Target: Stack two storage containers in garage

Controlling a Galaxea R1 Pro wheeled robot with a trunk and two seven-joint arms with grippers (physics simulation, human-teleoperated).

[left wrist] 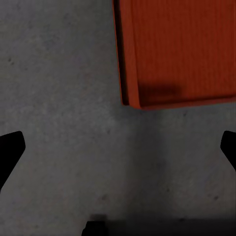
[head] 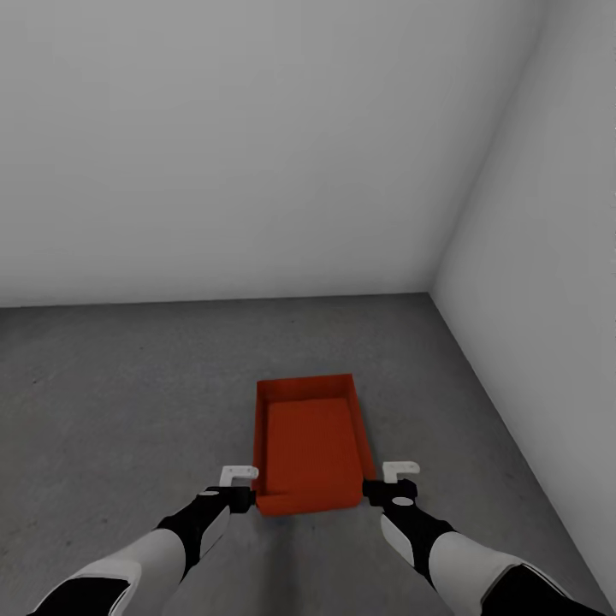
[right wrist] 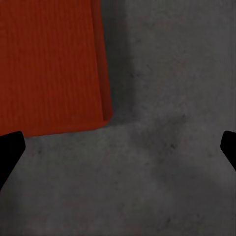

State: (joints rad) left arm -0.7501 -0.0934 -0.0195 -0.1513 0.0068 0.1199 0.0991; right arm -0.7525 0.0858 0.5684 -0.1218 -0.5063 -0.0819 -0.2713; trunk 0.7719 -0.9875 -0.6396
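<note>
the left gripper (head: 240, 482), on its black-and-white arm, hangs just beside the near left corner of the orange-red rectangular open-top plastic bin (head: 310, 441), its fingers spread wide and holding nothing; in the left wrist view only the dark fingertips (left wrist: 11, 150) frame bare floor, with the bin (left wrist: 179, 49) ahead of them. the stack itself sits flat on the dark grey mottled concrete floor (head: 111, 385), near the corner where two plain white walls (head: 257, 137) meet, so this looks like the garage. the right gripper (head: 395, 481) hangs just beside the near right corner, likewise open and empty. judging from this, both containers are set down, one stacked on the other; no bin is left to fetch.
</note>
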